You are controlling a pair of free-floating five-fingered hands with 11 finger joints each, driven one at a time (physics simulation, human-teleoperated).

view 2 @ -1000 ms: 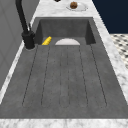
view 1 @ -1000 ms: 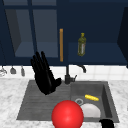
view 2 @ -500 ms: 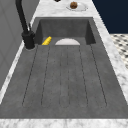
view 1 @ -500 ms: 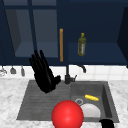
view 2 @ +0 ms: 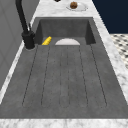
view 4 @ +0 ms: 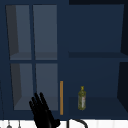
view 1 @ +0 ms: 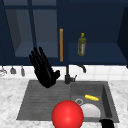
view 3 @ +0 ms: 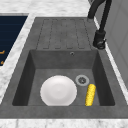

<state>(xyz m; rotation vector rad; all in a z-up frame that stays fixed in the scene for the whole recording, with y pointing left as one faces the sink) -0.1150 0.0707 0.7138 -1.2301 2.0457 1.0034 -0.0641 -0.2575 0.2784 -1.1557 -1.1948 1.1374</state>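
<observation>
Sink (view 3: pixel 30 62), 1 plate (view 3: pixel 58 90), 1 corn cob (view 3: pixel 90 94)

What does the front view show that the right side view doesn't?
The front view alone shows the left hand, fingers straight, in the air above the draining board, the right hand at the bottom edge, a red ball, and a bottle on the cabinet shelf. The right side view alone shows the whole white plate from above. Both show the sink, the black tap and the yellow corn cob.
</observation>
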